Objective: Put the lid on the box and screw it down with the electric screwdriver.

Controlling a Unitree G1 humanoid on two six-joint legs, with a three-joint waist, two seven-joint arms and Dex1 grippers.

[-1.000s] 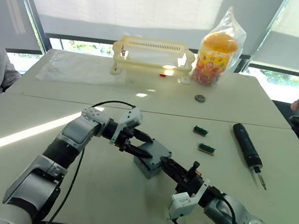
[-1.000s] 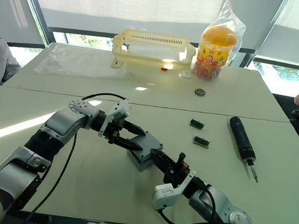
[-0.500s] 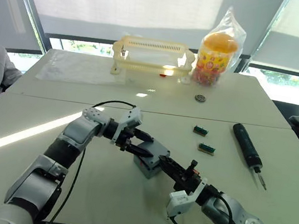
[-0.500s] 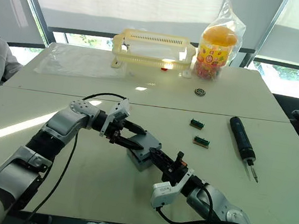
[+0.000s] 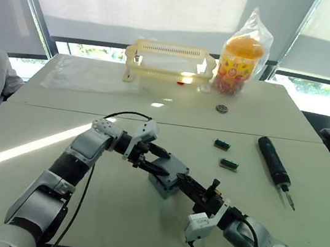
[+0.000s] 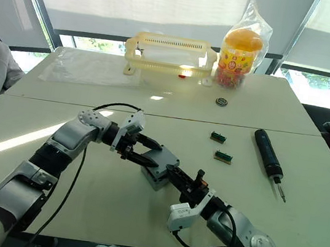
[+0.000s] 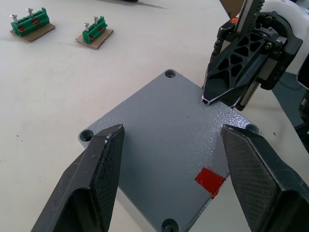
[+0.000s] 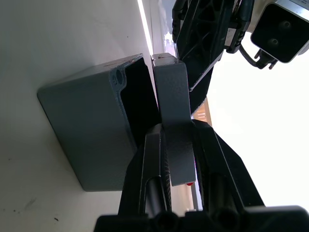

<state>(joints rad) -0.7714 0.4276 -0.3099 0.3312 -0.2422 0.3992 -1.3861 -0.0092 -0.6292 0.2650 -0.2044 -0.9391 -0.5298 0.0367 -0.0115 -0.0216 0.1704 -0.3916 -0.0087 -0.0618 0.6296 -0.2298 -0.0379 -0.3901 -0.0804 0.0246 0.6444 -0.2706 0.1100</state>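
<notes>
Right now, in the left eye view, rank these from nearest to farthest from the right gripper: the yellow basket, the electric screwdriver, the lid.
1. lid, pinched in the right gripper
2. electric screwdriver, off to the right
3. yellow basket, at the table's far edge

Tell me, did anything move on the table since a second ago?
Hardly anything. A person's hand beside the table, on the robot's right, has pulled away. The right gripper still pinches the flat blue-grey plastic lid at the deeper blue-grey plastic box. The left gripper still hovers there, jaws open. The long black electric screwdriver stayed put.
</notes>
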